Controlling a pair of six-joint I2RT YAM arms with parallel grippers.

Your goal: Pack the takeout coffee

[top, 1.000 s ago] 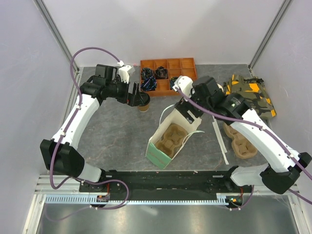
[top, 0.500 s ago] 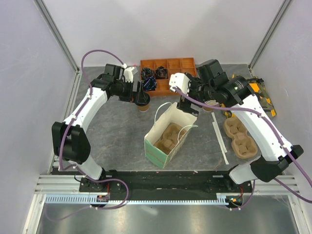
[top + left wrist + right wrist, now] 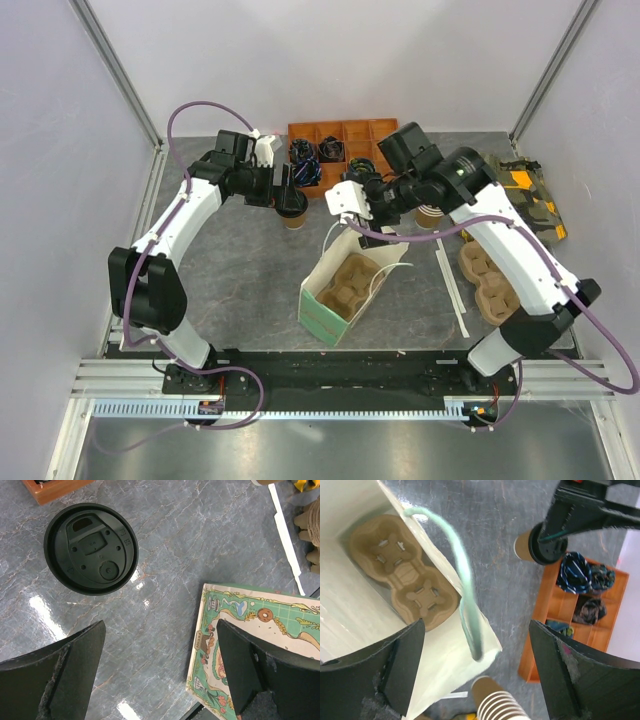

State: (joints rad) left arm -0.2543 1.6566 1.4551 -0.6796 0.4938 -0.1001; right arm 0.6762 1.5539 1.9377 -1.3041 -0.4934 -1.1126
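Coffee cup (image 3: 293, 212) sits off-centre from the wide-open left gripper (image 3: 159, 630), so I'd line up over the lid (image 3: 90, 549) before squeezing.

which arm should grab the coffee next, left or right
Left. Its open left gripper hangs right by the coffee, whose lid shows just beyond the fingers in its wrist view. The right gripper, also open, is over the bag, with the coffee farther off.
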